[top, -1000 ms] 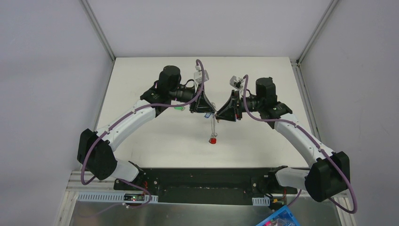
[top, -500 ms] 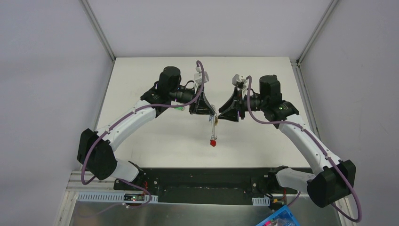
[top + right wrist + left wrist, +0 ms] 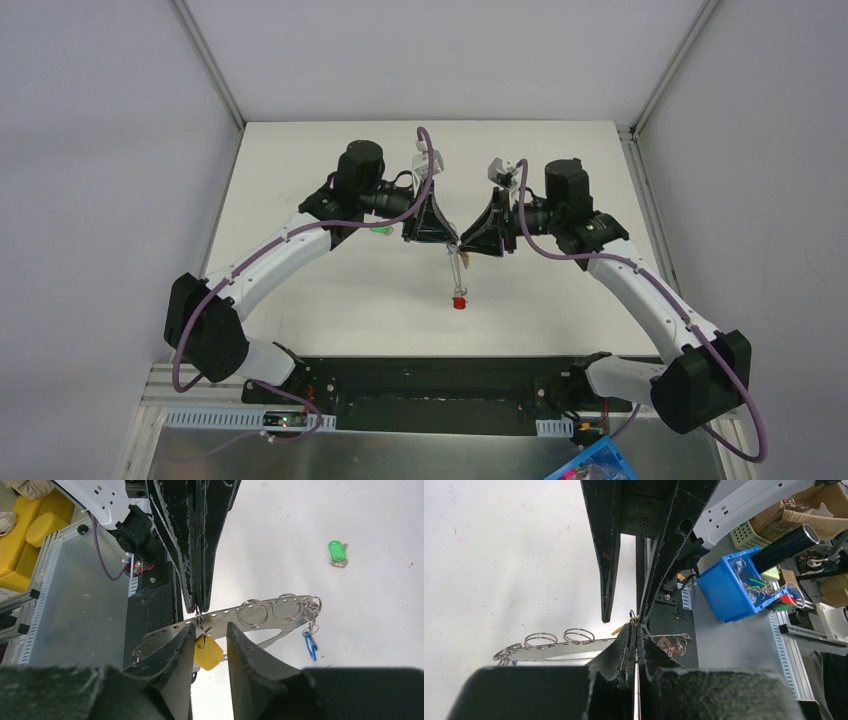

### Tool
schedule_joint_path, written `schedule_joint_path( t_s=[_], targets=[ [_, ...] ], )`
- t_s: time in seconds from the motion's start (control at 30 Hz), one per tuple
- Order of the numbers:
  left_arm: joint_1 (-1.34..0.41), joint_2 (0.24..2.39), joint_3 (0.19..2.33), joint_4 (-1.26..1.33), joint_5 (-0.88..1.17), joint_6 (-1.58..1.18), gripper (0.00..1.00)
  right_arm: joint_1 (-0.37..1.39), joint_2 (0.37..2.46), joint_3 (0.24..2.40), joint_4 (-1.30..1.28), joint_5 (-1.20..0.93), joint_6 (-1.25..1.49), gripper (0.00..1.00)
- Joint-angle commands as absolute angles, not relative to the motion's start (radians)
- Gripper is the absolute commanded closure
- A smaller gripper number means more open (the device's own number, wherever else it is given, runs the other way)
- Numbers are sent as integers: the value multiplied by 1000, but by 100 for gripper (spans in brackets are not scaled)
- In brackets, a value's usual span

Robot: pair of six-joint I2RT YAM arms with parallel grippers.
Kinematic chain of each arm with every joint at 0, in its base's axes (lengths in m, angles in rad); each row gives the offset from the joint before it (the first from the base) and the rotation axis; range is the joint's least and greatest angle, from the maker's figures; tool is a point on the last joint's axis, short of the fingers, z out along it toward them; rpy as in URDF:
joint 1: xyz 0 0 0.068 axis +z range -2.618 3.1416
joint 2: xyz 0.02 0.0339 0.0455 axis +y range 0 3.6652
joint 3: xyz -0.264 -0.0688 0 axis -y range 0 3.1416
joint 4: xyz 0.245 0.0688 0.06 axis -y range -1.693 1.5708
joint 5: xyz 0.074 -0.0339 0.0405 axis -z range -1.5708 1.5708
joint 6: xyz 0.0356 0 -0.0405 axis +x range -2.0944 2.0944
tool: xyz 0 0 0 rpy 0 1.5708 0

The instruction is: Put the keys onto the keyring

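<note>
left gripper (image 3: 634, 627) jaws together, clamped on a small split ring at the upper edge of the keyring plate (image 3: 225, 617), held up off the table (image 3: 375, 630)
right gripper (image 3: 210, 627) jaws apart, straddling the yellow key (image 3: 209, 653), which hangs at that same spot on the plate; gap shows on one side of the head, so not pinched
plate is a thin perforated metal strip with split rings (image 3: 253, 612) along it, one end hanging lower than the other
blue key (image 3: 310, 645) dangles from the ring at the far end
green key (image 3: 337, 551) lies loose on the table, well apart
keys: small, coloured plastic heads, short metal blades
red key (image 3: 459, 300) only reads clearly from the top view, at the plate's low end; right wrist alone shows blue and the yellow-key gap; left wrist adds the blue bin (image 3: 724, 587) off the table
</note>
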State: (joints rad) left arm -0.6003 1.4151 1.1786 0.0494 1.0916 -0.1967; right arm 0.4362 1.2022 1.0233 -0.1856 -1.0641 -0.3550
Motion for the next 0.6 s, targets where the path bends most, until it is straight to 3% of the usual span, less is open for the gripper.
schedule_joint_path(
  t_s=[0.0,0.27,0.5,0.57],
  targets=[
    [-594,1396,1188,129,1123,-214,100,449,1210,1060,-137,-1110,-344,69],
    [-594,1402,1186,132,1120,-215,100,454,1218,1054,-117,-1131,-324,80],
    [-593,1401,1189,121,1116,-202,100,454,1216,1056,-122,-1135,-327,100],
    [-591,1398,1190,103,1113,-183,100,453,1211,1071,-155,-1126,-350,100]
  ],
)
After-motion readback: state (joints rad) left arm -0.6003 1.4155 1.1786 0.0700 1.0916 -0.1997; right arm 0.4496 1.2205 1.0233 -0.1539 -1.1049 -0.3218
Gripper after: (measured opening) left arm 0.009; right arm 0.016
